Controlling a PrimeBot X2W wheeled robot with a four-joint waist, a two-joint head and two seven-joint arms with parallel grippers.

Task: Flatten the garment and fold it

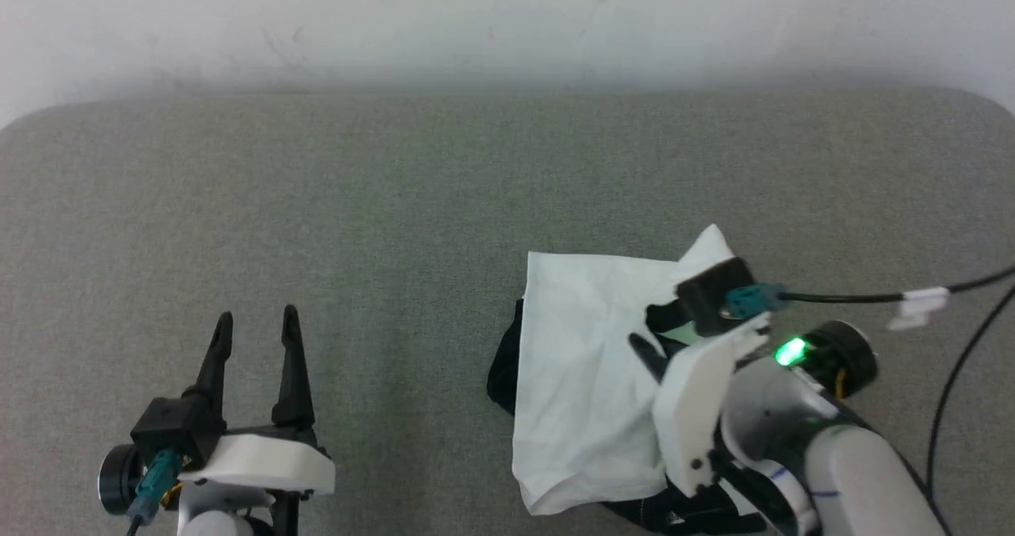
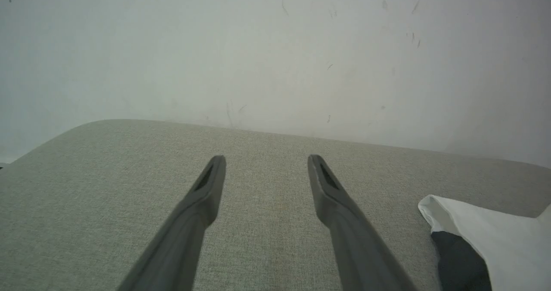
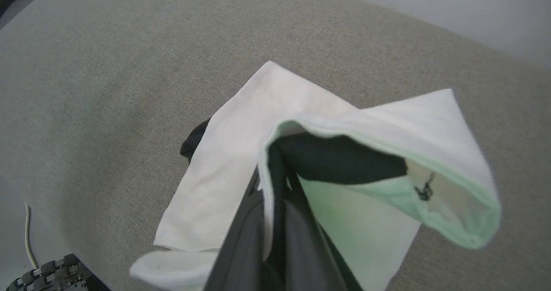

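The garment (image 1: 587, 346) lies bunched on the right half of the grey padded surface, white cloth on top and black parts poking out at its left and bottom edges. My right gripper (image 1: 646, 331) is shut on a white fold at the garment's right side. In the right wrist view the closed fingers (image 3: 241, 239) pinch the hem and lift it, so the garment (image 3: 224, 170) hangs open with a black patch inside. My left gripper (image 1: 255, 323) stands open over bare surface at the lower left, well apart from the cloth. The left wrist view shows its open gripper (image 2: 265, 159) and the garment's corner (image 2: 495, 239).
The grey padded surface (image 1: 396, 203) has rounded far corners and ends at a white wall (image 1: 507, 21). A black cable (image 1: 864, 298) with a white tag runs off to the right from my right wrist. A ribbed dark part (image 3: 51, 273) shows at the floor.
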